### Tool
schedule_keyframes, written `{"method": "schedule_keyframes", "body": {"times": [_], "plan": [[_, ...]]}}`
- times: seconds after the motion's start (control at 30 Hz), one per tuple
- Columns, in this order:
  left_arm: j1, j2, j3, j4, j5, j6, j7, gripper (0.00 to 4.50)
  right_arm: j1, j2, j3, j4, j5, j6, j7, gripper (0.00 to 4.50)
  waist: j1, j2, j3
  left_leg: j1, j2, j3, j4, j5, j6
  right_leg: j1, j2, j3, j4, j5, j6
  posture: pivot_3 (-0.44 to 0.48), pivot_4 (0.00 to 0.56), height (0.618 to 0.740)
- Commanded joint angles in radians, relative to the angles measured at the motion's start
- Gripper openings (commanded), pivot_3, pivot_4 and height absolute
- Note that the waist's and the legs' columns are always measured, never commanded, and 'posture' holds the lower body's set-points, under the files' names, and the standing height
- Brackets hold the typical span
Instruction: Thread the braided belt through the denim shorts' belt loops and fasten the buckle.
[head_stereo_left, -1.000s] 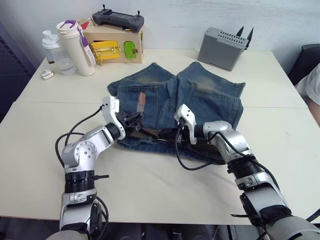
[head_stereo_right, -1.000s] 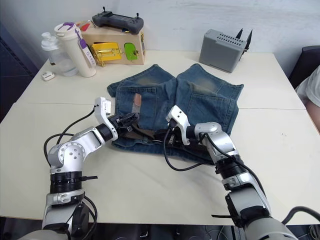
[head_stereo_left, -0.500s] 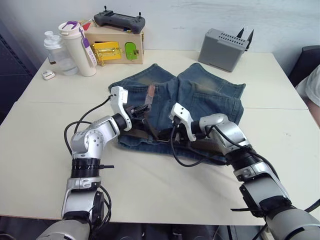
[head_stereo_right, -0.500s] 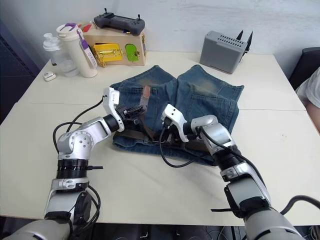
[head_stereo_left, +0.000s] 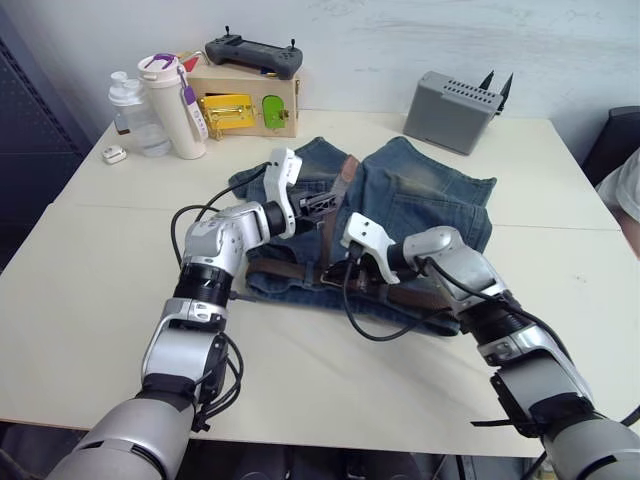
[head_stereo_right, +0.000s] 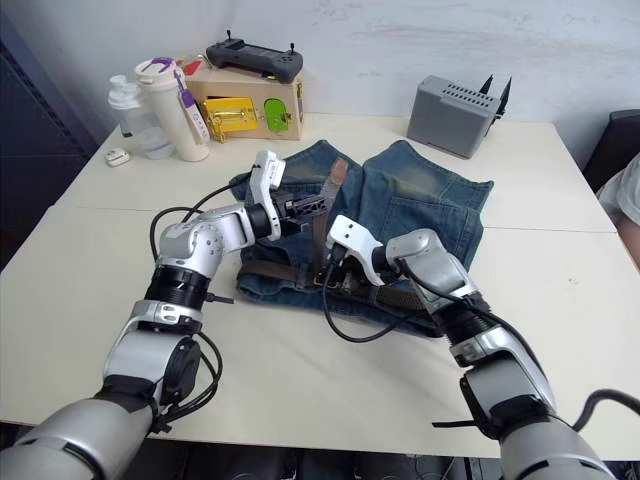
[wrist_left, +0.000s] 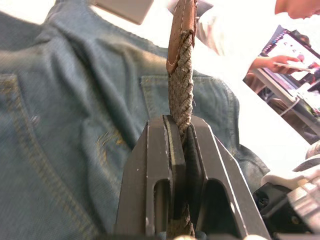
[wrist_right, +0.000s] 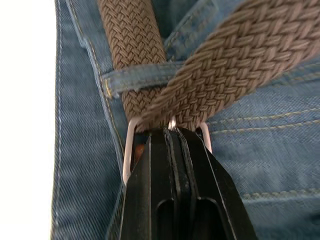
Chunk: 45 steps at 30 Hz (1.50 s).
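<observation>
The denim shorts (head_stereo_left: 425, 200) lie flat mid-table, waistband toward me. The braided belt (head_stereo_left: 292, 270) runs along the waistband under a belt loop (wrist_right: 135, 75). My left gripper (head_stereo_left: 318, 203) is shut on the belt's free end above the shorts, and the strap rises from its fingers to the tan tip (wrist_left: 182, 25). My right gripper (head_stereo_left: 340, 275) is at the waistband, shut on the silver buckle (wrist_right: 127, 147), whose frame shows on both sides of the fingertips. There the strap (wrist_right: 235, 55) crosses back over itself.
A grey box (head_stereo_left: 455, 98) stands at the back right. At the back left are a wooden latch box (head_stereo_left: 240, 100) with a black controller (head_stereo_left: 253, 55) on it, two bottles (head_stereo_left: 178, 105) and a small white object (head_stereo_left: 113, 154). A person's sleeve (head_stereo_left: 625, 185) is at the right edge.
My left gripper has carried the belt's free end away from me and to the right, drawing the strap out over the shorts. The right gripper stays at the buckle. The camera has shifted.
</observation>
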Motion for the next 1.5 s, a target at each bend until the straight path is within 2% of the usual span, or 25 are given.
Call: {"method": "schedule_keyframes", "body": {"times": [0.03,0.33,0.83,0.9,1.1,1.2,1.33,1.5], "plan": [[-0.105,-0.018,0.036,0.005,-0.007,-0.097,-0.043,0.00,0.151,-0.095,0.156,0.038,-0.117,0.152,0.005,0.07,0.009,0.000,0.000,0.000,0.000,0.000,0.000,0.000,0.000,0.000,0.000,0.000,0.000,0.000,0.000,0.000,0.150,0.736],[-0.210,-0.089,0.022,0.182,0.049,-0.193,-0.109,0.00,0.196,-0.067,0.178,-0.043,-0.120,0.103,-0.049,0.07,0.012,0.000,0.000,-0.002,-0.002,-0.002,0.000,-0.001,0.002,0.002,-0.002,-0.001,-0.006,0.002,0.004,0.000,0.150,0.736],[-0.473,-0.273,-0.046,0.602,0.278,-0.393,-0.152,0.00,0.298,-0.080,0.281,-0.238,-0.332,-0.049,-0.051,0.07,0.012,0.000,0.000,-0.002,-0.002,-0.002,-0.001,-0.004,0.005,0.004,-0.002,-0.003,-0.009,0.002,0.006,0.000,0.150,0.736],[-0.506,-0.288,-0.067,0.620,0.317,-0.421,-0.205,0.00,0.307,-0.083,0.284,-0.244,-0.361,-0.081,-0.045,0.07,0.012,0.000,0.000,-0.002,-0.002,-0.002,-0.001,-0.004,0.005,0.004,-0.002,-0.003,-0.011,0.003,0.008,0.000,0.150,0.736],[-0.594,-0.295,-0.140,0.631,0.409,-0.602,-0.546,0.00,0.330,-0.076,0.278,-0.244,-0.425,-0.165,-0.017,0.07,0.012,0.000,0.000,-0.003,-0.003,-0.002,-0.001,-0.008,0.000,0.005,-0.002,-0.003,-0.014,0.004,0.009,0.000,0.150,0.736],[-0.623,-0.281,-0.158,0.636,0.447,-0.692,-0.604,0.00,0.332,-0.070,0.265,-0.239,-0.440,-0.180,-0.005,0.07,0.012,0.000,0.000,-0.003,-0.003,-0.002,-0.001,-0.009,0.001,0.005,-0.002,-0.003,-0.015,0.004,0.009,0.000,0.150,0.736],[-0.642,-0.272,-0.179,0.646,0.512,-0.751,-0.536,0.00,0.345,-0.081,0.245,-0.261,-0.437,-0.180,0.026,0.07,0.011,0.000,0.000,-0.004,-0.003,-0.003,-0.001,-0.011,0.005,0.004,-0.003,-0.003,-0.016,0.004,0.009,0.000,0.150,0.736],[-0.594,-0.235,-0.247,0.652,0.628,-0.785,-0.393,0.00,0.357,-0.094,0.180,-0.318,-0.368,-0.117,0.068,0.07,0.011,0.001,0.000,-0.007,-0.003,-0.003,-0.002,-0.010,0.013,0.002,-0.003,-0.003,-0.020,0.004,0.009,0.000,0.150,0.736]]}}
